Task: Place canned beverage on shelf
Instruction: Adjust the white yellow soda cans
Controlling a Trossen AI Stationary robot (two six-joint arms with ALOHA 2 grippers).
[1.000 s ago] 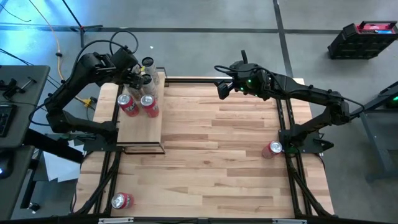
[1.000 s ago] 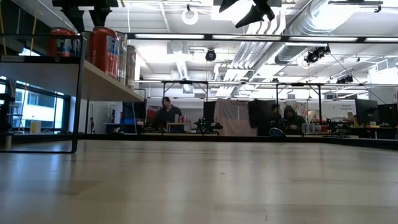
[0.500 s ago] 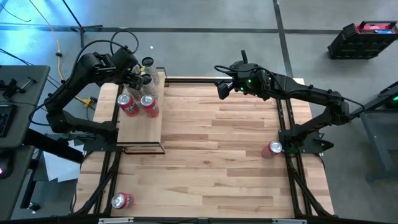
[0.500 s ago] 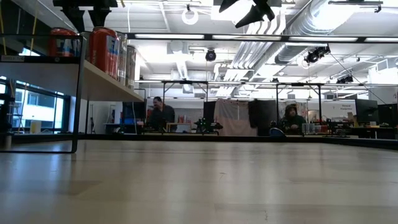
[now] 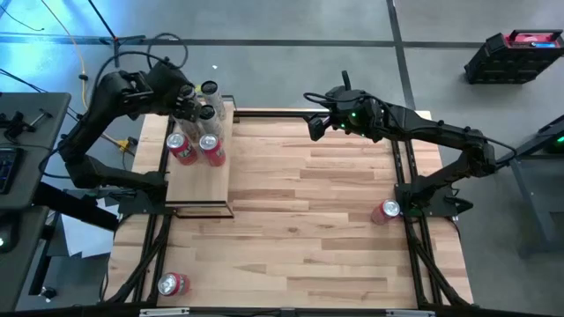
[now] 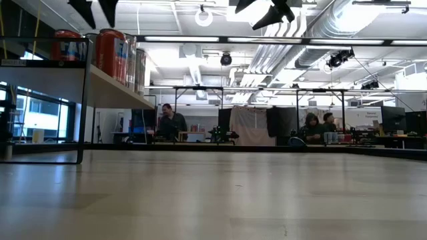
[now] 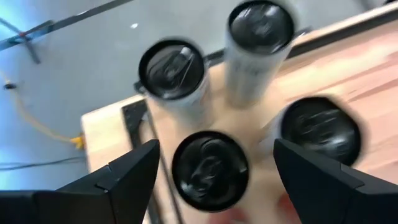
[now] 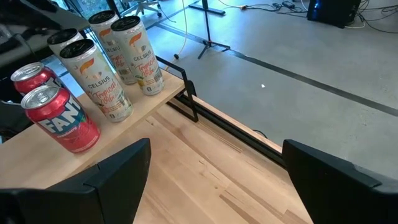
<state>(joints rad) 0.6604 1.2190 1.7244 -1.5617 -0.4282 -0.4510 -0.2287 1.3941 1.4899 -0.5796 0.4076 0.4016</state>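
The left gripper [image 7: 214,168] hung above the narrow pale-wood shelf with black metal frame [image 5: 198,180], fingers apart and holding nothing. On its far end stood tall white slim cans [image 8: 109,78] beside two red soda cans [image 5: 196,148]. Two more red cans [image 5: 171,284] lay on the tabletop, well apart from the shelf. The right gripper [image 5: 315,125] waited near the table's far edge, also spread and empty. Risk: a low withdrawal of the left fingers could clip the closely packed tall cans and topple them off the shelf edge.

six cans [image 8: 106,81] on shelf [image 8: 143,106]
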